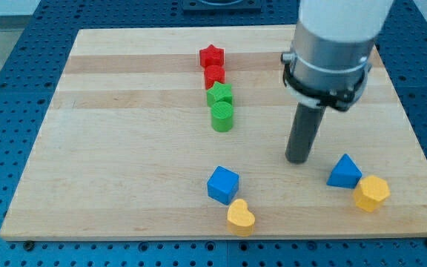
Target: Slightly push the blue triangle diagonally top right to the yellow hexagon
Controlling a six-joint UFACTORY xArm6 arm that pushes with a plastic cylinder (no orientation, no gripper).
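The blue triangle [344, 172] lies near the board's lower right. The yellow hexagon [371, 193] sits just below and to the right of it, touching or nearly touching it. My tip [297, 159] rests on the board to the left of the blue triangle and slightly above it, with a gap between them. The arm's grey body hangs over the board's upper right.
A blue cube [222, 185] and a yellow heart [240, 216] lie at the lower middle. A red star [211, 55], a red block [214, 75], a green star [219, 95] and a green cylinder [222, 116] form a column at upper middle. The board's right edge [421, 156] is near the hexagon.
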